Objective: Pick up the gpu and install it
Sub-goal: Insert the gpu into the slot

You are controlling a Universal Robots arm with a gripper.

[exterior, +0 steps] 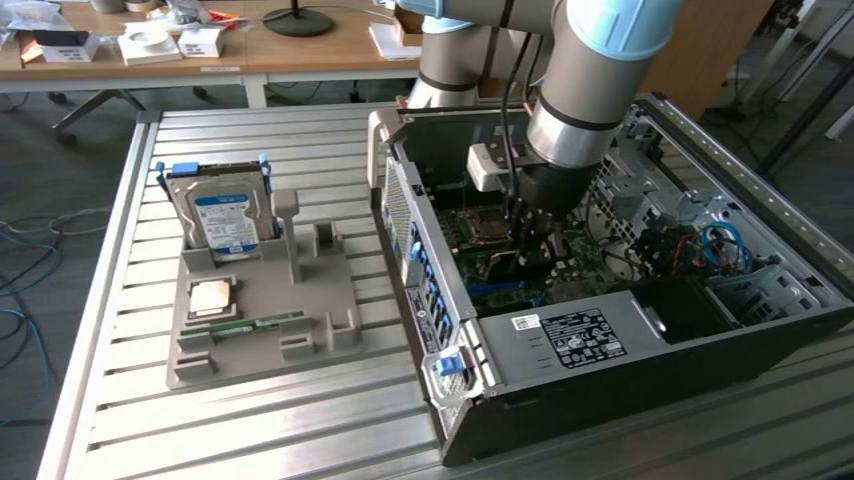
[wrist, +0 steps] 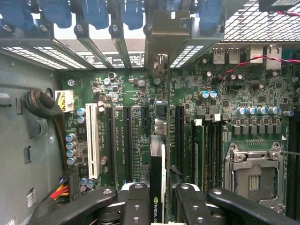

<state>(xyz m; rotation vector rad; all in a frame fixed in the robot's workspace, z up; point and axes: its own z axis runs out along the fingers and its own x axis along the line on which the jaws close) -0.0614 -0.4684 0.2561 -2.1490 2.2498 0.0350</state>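
The ribbed aluminium worktop [exterior: 120, 300] is bare metal with a dull, brushed shine. The grey moulded plastic tray [exterior: 254, 350] looks matt. The open black computer case [exterior: 667, 375] is painted sheet metal with a satin sheen. The green motherboard [wrist: 126, 93] looks lacquered and glossy. The thin black gpu card [wrist: 157, 183] appears smooth, with a glossy printed label. The black hand [wrist: 161, 197] looks matt.

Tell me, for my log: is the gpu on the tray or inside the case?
Inside the case: the gripper holds the gpu edge-on over the motherboard. Seated: cannot tell.
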